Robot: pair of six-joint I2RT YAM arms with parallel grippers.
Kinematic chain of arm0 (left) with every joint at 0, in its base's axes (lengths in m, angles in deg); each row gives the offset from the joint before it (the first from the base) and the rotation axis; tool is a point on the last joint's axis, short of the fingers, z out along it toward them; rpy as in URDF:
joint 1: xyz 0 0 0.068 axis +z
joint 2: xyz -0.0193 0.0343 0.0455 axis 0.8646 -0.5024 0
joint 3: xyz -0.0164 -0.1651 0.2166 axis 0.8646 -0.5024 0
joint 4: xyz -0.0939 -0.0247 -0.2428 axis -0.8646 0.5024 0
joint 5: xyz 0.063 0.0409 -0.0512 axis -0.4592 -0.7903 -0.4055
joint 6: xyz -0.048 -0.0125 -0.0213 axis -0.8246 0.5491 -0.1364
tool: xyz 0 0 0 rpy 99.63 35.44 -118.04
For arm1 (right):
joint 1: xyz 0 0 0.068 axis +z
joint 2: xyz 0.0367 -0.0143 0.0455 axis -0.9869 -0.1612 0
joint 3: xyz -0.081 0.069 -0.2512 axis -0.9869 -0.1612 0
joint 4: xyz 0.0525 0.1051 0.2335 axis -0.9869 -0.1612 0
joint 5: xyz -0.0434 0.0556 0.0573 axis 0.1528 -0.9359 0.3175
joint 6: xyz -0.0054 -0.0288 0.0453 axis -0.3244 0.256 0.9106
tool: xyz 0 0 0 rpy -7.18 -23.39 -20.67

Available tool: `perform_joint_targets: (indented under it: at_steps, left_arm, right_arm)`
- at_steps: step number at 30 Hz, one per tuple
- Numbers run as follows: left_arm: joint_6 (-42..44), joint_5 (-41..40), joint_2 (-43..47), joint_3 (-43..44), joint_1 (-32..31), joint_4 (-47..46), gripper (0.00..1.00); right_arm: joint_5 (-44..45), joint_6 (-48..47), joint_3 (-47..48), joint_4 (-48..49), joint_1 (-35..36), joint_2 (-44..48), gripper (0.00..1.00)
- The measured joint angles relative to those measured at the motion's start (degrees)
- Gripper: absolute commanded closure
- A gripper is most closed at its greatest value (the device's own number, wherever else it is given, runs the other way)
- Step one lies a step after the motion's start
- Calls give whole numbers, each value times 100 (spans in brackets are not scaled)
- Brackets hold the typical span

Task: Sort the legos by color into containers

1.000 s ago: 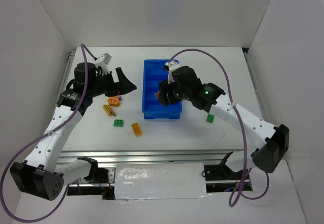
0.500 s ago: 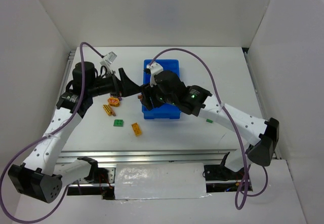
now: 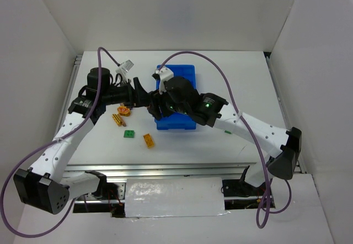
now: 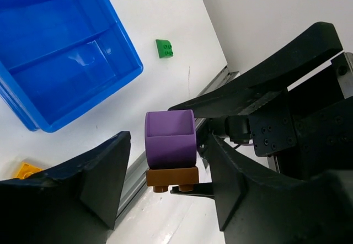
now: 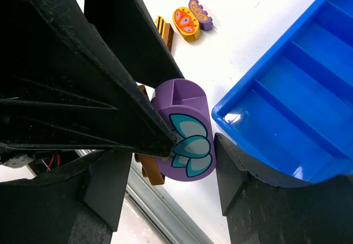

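A purple lego (image 4: 170, 138) with a teal flower print (image 5: 190, 144) has a brown brick (image 4: 172, 176) stuck to it. My right gripper (image 5: 171, 155) is shut on this stack and holds it in the air, left of the blue tray (image 3: 188, 72). My left gripper (image 4: 168, 144) stands open astride the same purple lego, with a narrow gap on each side. In the top view the two grippers meet, left gripper (image 3: 144, 96) against right gripper (image 3: 156, 105), and the stack is hidden between them. The tray's compartments (image 4: 60, 45) look empty where they show.
Loose on the table left of the tray lie an orange butterfly piece (image 3: 124, 110), a striped brick (image 3: 118, 120), a green brick (image 3: 129, 134) and an orange brick (image 3: 149, 140). Another green brick (image 3: 228, 128) lies right of the tray. White walls enclose the table.
My right arm swung left from over the tray, carrying the stack to my left gripper. The left gripper came right to meet it and narrowed its jaws around the purple lego.
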State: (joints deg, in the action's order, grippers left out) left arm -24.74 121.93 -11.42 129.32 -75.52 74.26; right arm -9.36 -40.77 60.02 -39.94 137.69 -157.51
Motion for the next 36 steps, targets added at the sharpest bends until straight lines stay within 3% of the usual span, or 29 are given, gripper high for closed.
perform_joint_targets:
  at_steps: [3,4,9,10,14,15,16,20,25,33,36]
  left_arm:
    - [2,52,0,0,-13,-26,44]
    - [2,79,0,0,-22,-33,62]
    - [15,111,-44,0,-46,-98,87]
    - [15,136,-68,0,-44,-114,100]
    - [4,236,-157,0,-44,-210,100]
    - [4,247,-175,0,-44,-227,100]
    - [2,260,-186,0,-44,-236,100]
    - [4,413,-192,0,-59,-240,100]
    - [170,678,-192,0,-131,-192,100]
    - [623,1040,-129,2,-133,-144,100]
    - [756,1294,-39,0,-133,-201,100]
  right_arm:
    - [33,7,0,22,4,0,100]
    - [35,9,2,31,4,0,100]
    - [114,0,0,24,15,0,100]
    - [133,0,0,20,15,0,100]
    - [177,-2,-24,15,15,2,96]
    - [175,-2,-63,52,15,17,86]
    - [173,-4,-133,116,15,52,50]
    - [-17,7,-636,667,11,358,1]
    - [-1029,-74,-1093,1110,-232,901,0]
    - [-3362,151,-1912,1410,-1908,2135,0]
    - [-4225,256,-1956,1475,-2103,2284,1]
